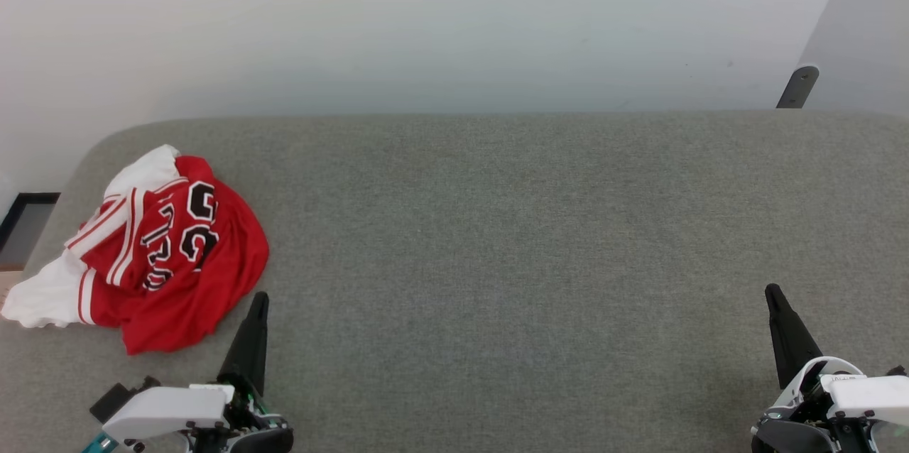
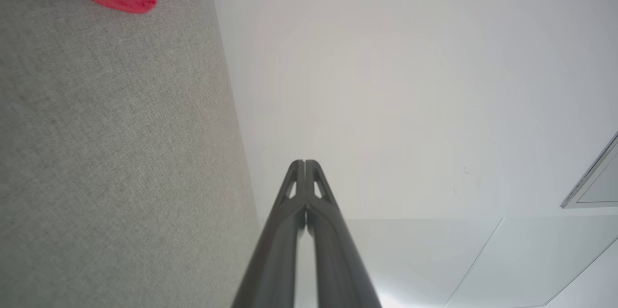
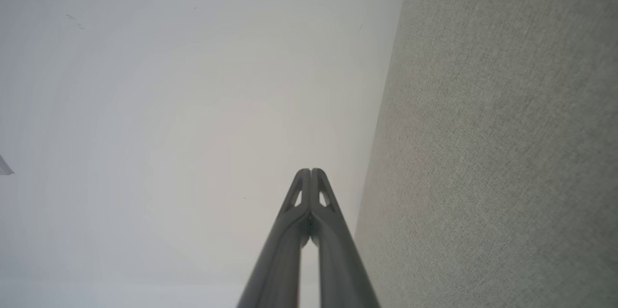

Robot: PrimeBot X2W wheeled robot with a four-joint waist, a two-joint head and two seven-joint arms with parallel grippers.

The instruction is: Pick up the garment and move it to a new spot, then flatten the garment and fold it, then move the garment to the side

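Head view shows the garment [image 1: 163, 254] lying crumpled, lettering up, at the left end of the grey fabric-covered desk [image 1: 532, 261], just beyond and left of the left fingers [image 1: 250, 346], which are clenched together on nothing, as are the right fingers [image 1: 790, 339] at the near right, well apart from it.

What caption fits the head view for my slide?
Crumpled red jersey on the grey fabric surface, far left; left pincer and right pincer shut, empty, near the front.
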